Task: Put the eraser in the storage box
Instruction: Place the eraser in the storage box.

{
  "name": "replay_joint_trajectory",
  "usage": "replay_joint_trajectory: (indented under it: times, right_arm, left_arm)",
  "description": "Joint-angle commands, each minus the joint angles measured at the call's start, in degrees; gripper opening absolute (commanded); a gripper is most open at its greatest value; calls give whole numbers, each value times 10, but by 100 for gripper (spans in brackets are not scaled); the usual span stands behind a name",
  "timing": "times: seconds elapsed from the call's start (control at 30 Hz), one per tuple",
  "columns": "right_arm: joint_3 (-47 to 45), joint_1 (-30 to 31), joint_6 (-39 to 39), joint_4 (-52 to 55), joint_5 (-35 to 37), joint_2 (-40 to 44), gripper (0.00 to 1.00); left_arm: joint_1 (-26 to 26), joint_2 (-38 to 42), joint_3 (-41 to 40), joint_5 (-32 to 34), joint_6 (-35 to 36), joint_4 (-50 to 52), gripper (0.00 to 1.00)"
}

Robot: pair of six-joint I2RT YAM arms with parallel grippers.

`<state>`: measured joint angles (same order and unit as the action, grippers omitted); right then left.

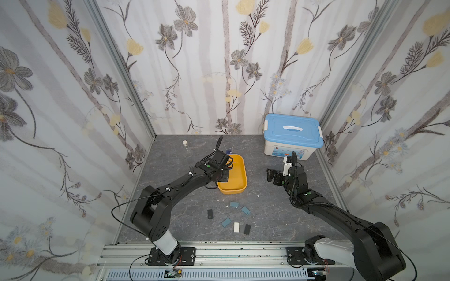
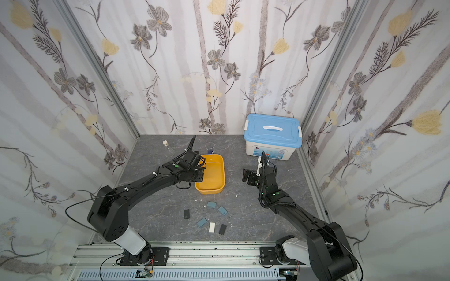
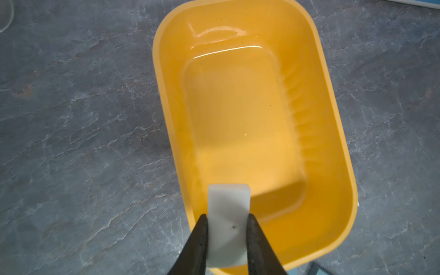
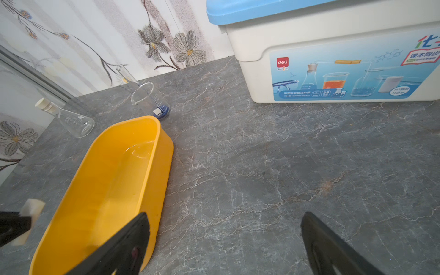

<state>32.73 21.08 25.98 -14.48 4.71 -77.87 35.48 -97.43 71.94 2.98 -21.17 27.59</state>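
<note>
DESK: What does the left tool (image 3: 227, 215) have?

PHOTOGRAPHER: A white rectangular rubber eraser (image 3: 228, 202). It is pinched across its width between two black fingers (image 3: 195, 245), which are closed tight on its long sides. Roughly half the block sticks out past the fingertips.

DESK: And the yellow-orange plastic storage box (image 3: 319, 133)?

PHOTOGRAPHER: It sits directly below and ahead of that tool, lidless, on the grey marbled table (image 4: 262, 166). The eraser hangs over the box's rim near one rounded corner, with its free end over the inside. A shadow on the box floor suggests it is held clear of the bottom.

DESK: The right tool (image 4: 226, 215)?

PHOTOGRAPHER: Its jaws are spread wide with nothing between them, poised above bare table. The storage box lies between the two tools. Beyond the right tool, toward the back wall, stands a white plastic box with a light-blue handled lid (image 1: 292, 136), near it but apart.

DESK: Anything else in shot?

PHOTOGRAPHER: Beyond the left tool, toward the back wall, stand a stoppered clear glass conical flask (image 1: 187, 149) and a clear glass beaker (image 1: 229, 146). The beaker is just beside the box's far end. On the near side of both tools, small flat blocks lie loose on the table, apart from the box. There are three blue-grey blocks (image 1: 234, 204), two black blocks (image 1: 210, 214) and one white block (image 1: 236, 227).
</note>
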Motion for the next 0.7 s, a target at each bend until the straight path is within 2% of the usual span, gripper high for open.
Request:
replay_joint_trajectory:
  times: [0.0, 0.27, 0.67]
  right_arm:
    - [9, 0, -6, -10, 9, -8, 100]
    - [11, -2, -7, -15, 7, -16, 100]
    - [21, -2, -9, -24, -7, -46, 100]
  left_arm:
    - [-2, -52, 57, -10, 3, -26, 28]
    - [-26, -173, 182, -11, -3, -4, 28]
    - [-48, -251, 223, -8, -31, -14, 28]
